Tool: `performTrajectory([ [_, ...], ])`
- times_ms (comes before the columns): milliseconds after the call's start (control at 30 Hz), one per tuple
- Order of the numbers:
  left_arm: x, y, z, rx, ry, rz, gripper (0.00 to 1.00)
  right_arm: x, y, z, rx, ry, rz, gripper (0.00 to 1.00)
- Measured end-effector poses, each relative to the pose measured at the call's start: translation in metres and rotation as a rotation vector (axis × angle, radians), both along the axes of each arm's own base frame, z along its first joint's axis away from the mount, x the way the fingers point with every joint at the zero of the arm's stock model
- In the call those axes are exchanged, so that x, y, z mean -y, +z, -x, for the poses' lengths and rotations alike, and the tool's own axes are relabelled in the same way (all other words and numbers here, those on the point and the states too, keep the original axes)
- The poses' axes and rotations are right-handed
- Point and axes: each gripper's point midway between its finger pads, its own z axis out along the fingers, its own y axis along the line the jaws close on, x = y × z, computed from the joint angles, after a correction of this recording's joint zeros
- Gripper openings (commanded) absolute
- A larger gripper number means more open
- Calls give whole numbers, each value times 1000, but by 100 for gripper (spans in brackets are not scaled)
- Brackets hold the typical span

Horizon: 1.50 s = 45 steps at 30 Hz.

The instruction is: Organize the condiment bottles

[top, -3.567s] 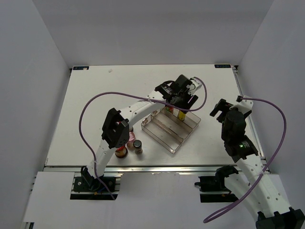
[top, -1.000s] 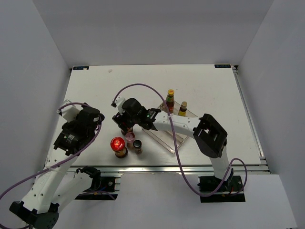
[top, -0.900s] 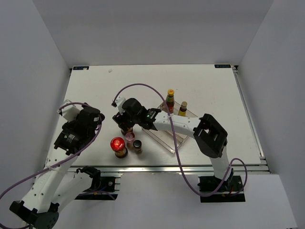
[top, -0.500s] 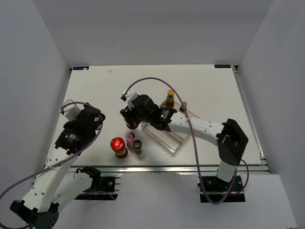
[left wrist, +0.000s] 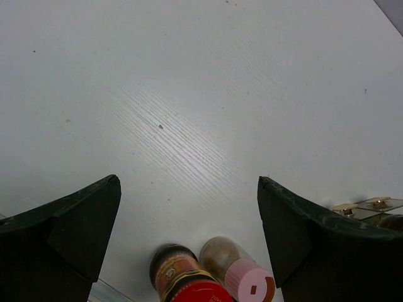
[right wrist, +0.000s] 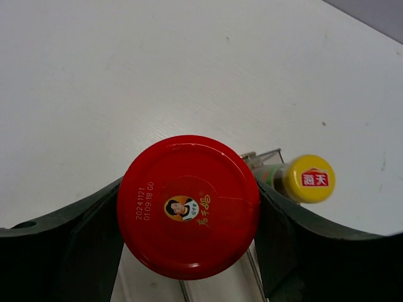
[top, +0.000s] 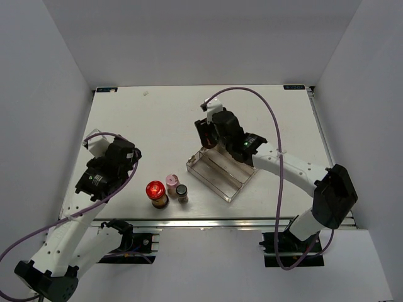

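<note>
My right gripper is shut on a red-lidded jar and holds it upright above the far left end of the clear tray. A yellow-capped bottle stands just right of the jar in the tray. In the top view my right gripper and arm cover the tray's back row. A second red-lidded jar, a pink-capped shaker and a dark-capped spice jar stand together near the front edge. My left gripper is open and empty, above the red jar and pink shaker.
Two gold fittings of the tray show at the right edge of the left wrist view. The tray sits at an angle in mid-table. White walls close in the table on three sides. My left arm hangs over the table's left part.
My right gripper has carried the red-lidded jar from beside the front cluster up and right to the tray's far end. The left arm has moved left, away from the tray.
</note>
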Motion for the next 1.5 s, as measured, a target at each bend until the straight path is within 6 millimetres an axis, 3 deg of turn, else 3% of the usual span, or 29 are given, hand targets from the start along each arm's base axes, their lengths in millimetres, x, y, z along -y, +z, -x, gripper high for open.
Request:
performTrajectory([
  [133, 1, -2, -1, -11, -4, -4, 98, 15, -14, -5, -22, -38, 38, 18],
  [433, 5, -5, -5, -21, -18, -2, 98, 15, -24, -6, -44, -38, 45, 19],
  [900, 8, -8, -6, -31, -34, -6, 98, 18, -67, -11, -127, -47, 84, 23],
  [1167, 11, -12, -8, -40, -52, -1, 98, 17, -84, -6, -169, -53, 76, 32],
  [1300, 13, -13, -9, -44, -59, -1, 98, 18, -91, -6, -183, -59, 73, 47],
  [1400, 15, -15, -10, -51, -68, 0, 98, 19, -96, -5, -194, -66, 68, 50],
  [1500, 16, -16, -10, -58, -75, 1, 98, 21, -101, -4, -202, -72, 71, 66],
])
